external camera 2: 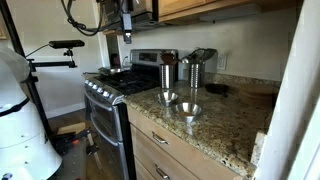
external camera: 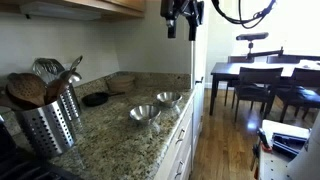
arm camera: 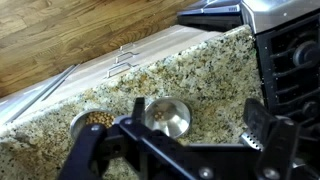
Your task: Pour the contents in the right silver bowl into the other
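Two silver bowls stand side by side on the speckled granite counter (external camera: 110, 135). The left silver bowl (external camera: 168, 98) (external camera 2: 187, 110) (arm camera: 95, 120) holds brownish bits in the wrist view. The other bowl (external camera: 143, 113) (external camera 2: 167, 97) (arm camera: 168, 117), nearer the stove, looks almost empty. My gripper (external camera: 183, 15) (external camera 2: 127, 25) (arm camera: 180, 140) hangs high above the counter, well clear of both bowls. It is open, with nothing between its dark fingers (arm camera: 262, 125).
A perforated steel utensil holder (external camera: 45, 115) with wooden spoons and a small black dish (external camera: 95, 99) sit on the counter. The stove (external camera 2: 110, 85) adjoins the counter. Steel canisters (external camera 2: 195, 70) stand at the wall. A dining table with chairs (external camera: 265, 75) stands beyond the counter's end.
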`<state>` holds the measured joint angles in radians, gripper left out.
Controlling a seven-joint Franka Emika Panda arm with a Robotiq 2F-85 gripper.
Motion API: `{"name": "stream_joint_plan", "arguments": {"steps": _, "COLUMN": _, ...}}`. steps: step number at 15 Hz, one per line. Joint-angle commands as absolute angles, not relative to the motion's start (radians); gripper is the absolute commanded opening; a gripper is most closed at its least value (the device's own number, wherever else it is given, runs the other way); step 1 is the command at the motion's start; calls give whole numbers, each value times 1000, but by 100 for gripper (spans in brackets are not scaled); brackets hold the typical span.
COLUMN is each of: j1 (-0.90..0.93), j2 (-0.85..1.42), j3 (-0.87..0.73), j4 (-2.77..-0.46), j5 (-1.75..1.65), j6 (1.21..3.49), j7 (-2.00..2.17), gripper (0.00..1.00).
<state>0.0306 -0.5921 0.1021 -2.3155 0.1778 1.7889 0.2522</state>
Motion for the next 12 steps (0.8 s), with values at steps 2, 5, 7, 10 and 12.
{"name": "stream_joint_plan", "arguments": {"steps": 2, "j1": 28, "j2": -591, "j3": 103, "j4": -2314, "j5": 178, "j6": 1787, "j7": 251, "gripper": 100}}
{"name": "stream_joint_plan", "arguments": {"steps": 5, "j1": 28, "j2": -591, "j3": 103, "j4": -2314, "j5": 178, "j6": 1787, "j7": 251, "gripper": 100}}
{"name": "stream_joint_plan", "arguments": {"steps": 7, "j1": 28, "j2": -591, "j3": 103, "j4": -2314, "j5": 178, "j6": 1787, "j7": 251, "gripper": 100}}
{"name": "stream_joint_plan", "arguments": {"steps": 10, "j1": 25, "j2": -590, "j3": 101, "j4": -2318, "j5": 173, "j6": 1787, "j7": 248, "gripper": 100}}
{"name": "stream_joint_plan", "arguments": {"steps": 12, "j1": 18, "j2": -590, "j3": 92, "j4": -2329, "j5": 168, "j6": 1796, "j7": 238, "gripper": 100}}
